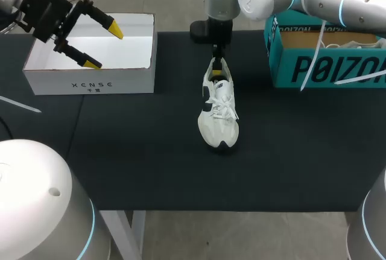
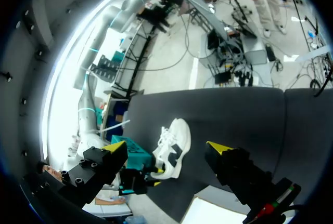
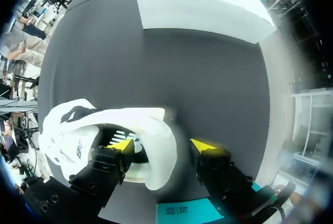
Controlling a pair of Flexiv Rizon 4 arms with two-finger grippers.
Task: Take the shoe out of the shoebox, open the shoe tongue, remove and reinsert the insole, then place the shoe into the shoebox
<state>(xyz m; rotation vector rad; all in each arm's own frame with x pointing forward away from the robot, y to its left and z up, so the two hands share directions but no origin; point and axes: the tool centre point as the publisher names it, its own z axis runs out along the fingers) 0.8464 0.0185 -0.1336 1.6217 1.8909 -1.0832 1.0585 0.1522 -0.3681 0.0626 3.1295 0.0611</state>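
Note:
A white sneaker with black patches (image 1: 219,108) lies on the black mat (image 1: 151,151) at mid-table, toe toward the front edge. My right gripper (image 1: 218,60) comes down on its heel. In the right wrist view that gripper (image 3: 164,147) is open and straddles the heel wall of the sneaker (image 3: 151,135), with one finger inside the shoe's opening and the other outside, a small gap showing. The white shoebox (image 1: 90,61) stands empty at the back left. My left gripper (image 1: 102,46) hangs open above it, holding nothing, and looks toward the sneaker (image 2: 174,148).
A teal shoebox (image 1: 325,55) with another white shoe stands at the back right, under my right arm. A white strap lies at the table's left edge (image 1: 21,106). Bare black mat surrounds the sneaker.

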